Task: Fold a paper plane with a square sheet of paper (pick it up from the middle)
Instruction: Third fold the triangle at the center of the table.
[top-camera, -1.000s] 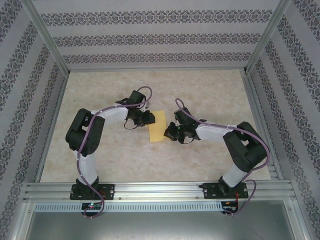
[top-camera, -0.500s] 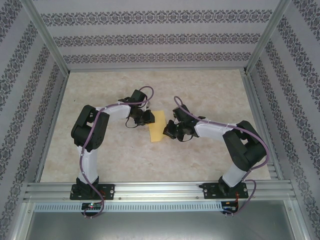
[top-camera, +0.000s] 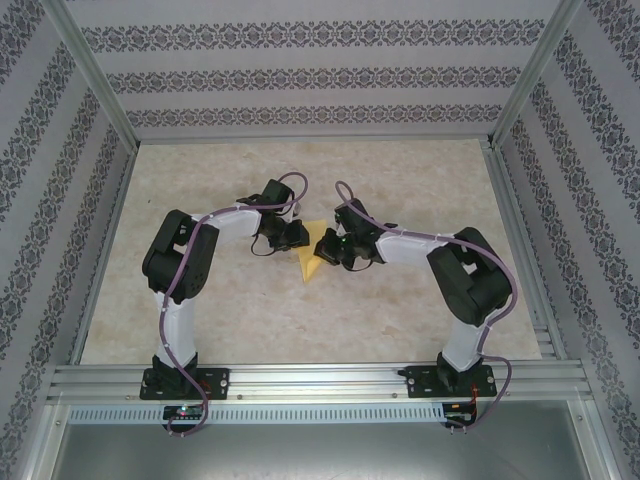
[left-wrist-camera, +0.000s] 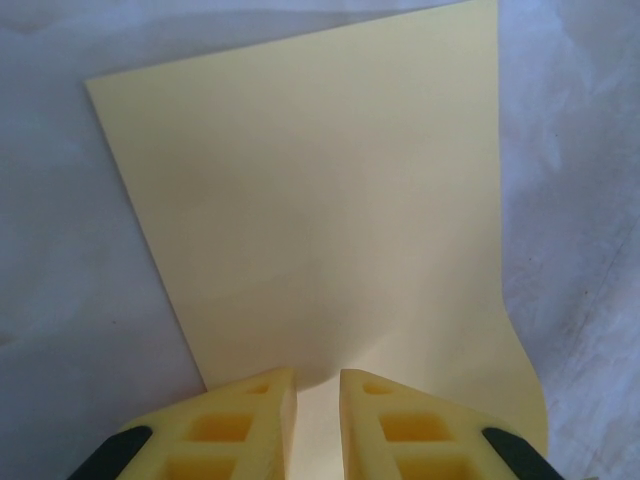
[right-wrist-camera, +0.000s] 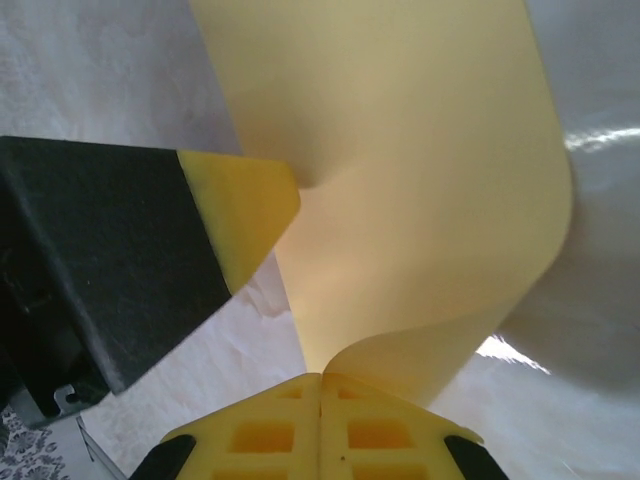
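Note:
The square sheet of paper (top-camera: 308, 263) is yellow and lies mid-table between both grippers. My right gripper (top-camera: 326, 247) is shut on one edge of it. In the right wrist view the paper (right-wrist-camera: 420, 150) rises from those closed fingertips (right-wrist-camera: 321, 378) and curls over in a loop. My left gripper (top-camera: 295, 236) stands at the opposite side. In the left wrist view its fingers (left-wrist-camera: 318, 385) stand a narrow gap apart, tips down on the flat paper (left-wrist-camera: 320, 200). One left finger (right-wrist-camera: 240, 200) dents the sheet in the right wrist view.
The beige table (top-camera: 200, 170) is boxed in by patterned walls and aluminium posts. A metal rail (top-camera: 320, 380) carrying both arm bases runs along the near edge.
My right gripper has moved left toward the left gripper, carrying the paper's edge, so the sheet now curls over. The left arm shifted slightly early on and its jaws narrowed a little.

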